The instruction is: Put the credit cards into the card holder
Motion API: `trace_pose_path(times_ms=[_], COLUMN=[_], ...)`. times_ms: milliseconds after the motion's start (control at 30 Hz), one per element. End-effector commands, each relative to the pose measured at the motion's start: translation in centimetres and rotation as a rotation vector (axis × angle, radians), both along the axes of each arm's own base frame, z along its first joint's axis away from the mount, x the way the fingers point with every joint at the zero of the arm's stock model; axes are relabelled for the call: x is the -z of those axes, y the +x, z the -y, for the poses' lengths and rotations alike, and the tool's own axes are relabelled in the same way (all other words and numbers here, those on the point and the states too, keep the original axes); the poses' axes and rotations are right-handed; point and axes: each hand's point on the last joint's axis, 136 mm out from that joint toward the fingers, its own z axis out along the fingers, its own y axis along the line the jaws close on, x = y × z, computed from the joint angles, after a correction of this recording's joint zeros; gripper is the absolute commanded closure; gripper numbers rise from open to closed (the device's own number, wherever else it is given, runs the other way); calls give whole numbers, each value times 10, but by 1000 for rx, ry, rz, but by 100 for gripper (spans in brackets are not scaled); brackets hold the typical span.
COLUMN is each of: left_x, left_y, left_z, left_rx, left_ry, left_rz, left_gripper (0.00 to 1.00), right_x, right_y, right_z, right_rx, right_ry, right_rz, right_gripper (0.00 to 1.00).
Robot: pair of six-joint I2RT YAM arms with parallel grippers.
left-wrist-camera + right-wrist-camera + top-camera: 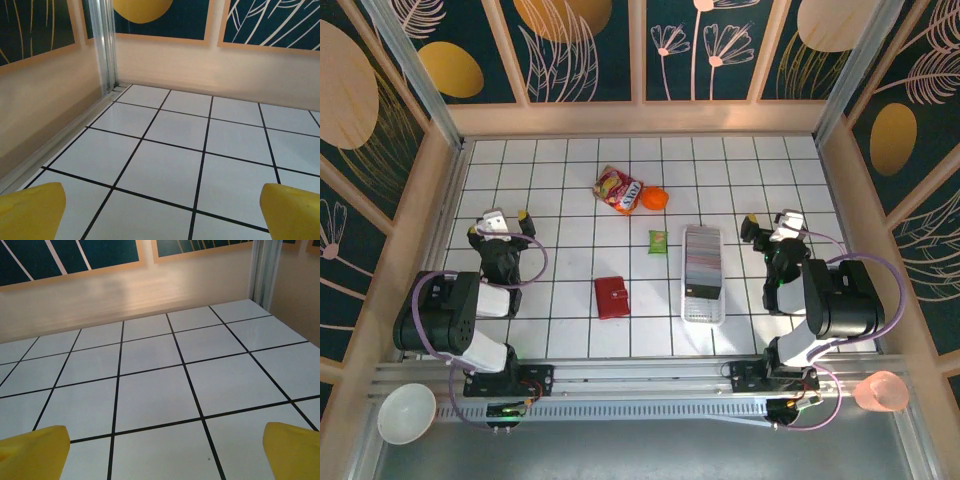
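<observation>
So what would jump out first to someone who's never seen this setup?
The left gripper and right gripper hang open at either side of a white tiled table. Between them lie a small red wallet and a long white tray packed with cards. A bright snack packet sits farther back.

White-tiled counter [570, 170], gridded with dark grout, glossy under soft, even light. Enclosed at 9, 12 and 3 o'clock by walls [590, 50] of dark teal panels, patterned with gold ovals and pale line-drawn plants, framed in light wood above a plain pale base. Metal posts [420, 78] at the 10 and 2 o'clock corners. Aluminium rail [640, 385] along 6 o'clock.
</observation>
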Motion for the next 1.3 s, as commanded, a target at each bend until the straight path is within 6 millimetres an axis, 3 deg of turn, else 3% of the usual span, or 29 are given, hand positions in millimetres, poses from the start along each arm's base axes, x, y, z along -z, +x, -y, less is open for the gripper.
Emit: trace_pose_path(times_ms=[0, 100, 1200, 1267], left_x=[-7, -7, -7, -11], left_y=[-1, 4, 3, 5], left_z=[-2, 9, 9, 11], left_rx=[-7, 62, 63, 73], left_ry=[-12, 5, 5, 8], left_rz=[37, 23, 24, 24], left_gripper=[1, 1, 1, 1], right_x=[-13, -12, -13, -17], right_y=[5, 5, 4, 3], right_z=[3, 3, 2, 8], right_rx=[16, 15, 17, 74], right_ry=[-6, -7, -12, -22], right_rz=[45, 45, 45, 53], right_gripper=[1, 1, 1, 1])
